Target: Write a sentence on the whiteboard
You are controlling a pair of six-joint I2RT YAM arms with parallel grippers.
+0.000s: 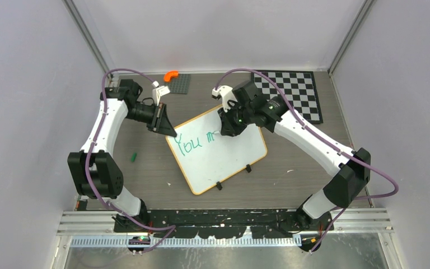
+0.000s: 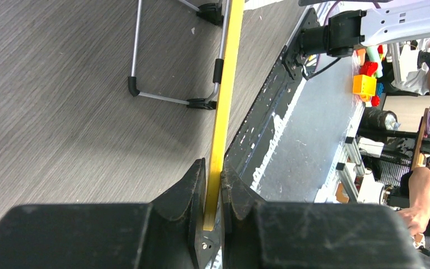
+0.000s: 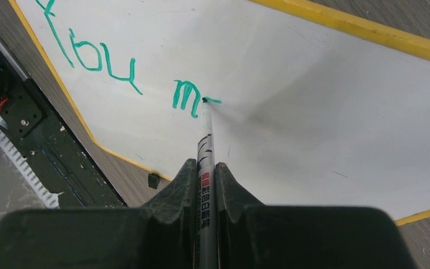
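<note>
We count one whiteboard (image 1: 224, 162), one marker (image 3: 206, 145), one chequered board (image 1: 294, 89), one grey plate (image 1: 180, 84), one orange piece (image 1: 171, 74), one small green object (image 1: 135, 157), and two arms: left arm (image 1: 103, 126), right arm (image 1: 308, 140).

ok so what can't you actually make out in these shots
- Top view: most of the marker, hidden under the right gripper.
- Left wrist view: the whiteboard's face, seen edge-on in the left gripper, rim only.
- Right wrist view: the sentence's first letter, cut by the top edge.
- Top view: small green thing left of the whiteboard, too small to name.

Robotics lab, white enclosure walls (image 1: 28, 84), aluminium base rails (image 1: 89, 221)
</note>
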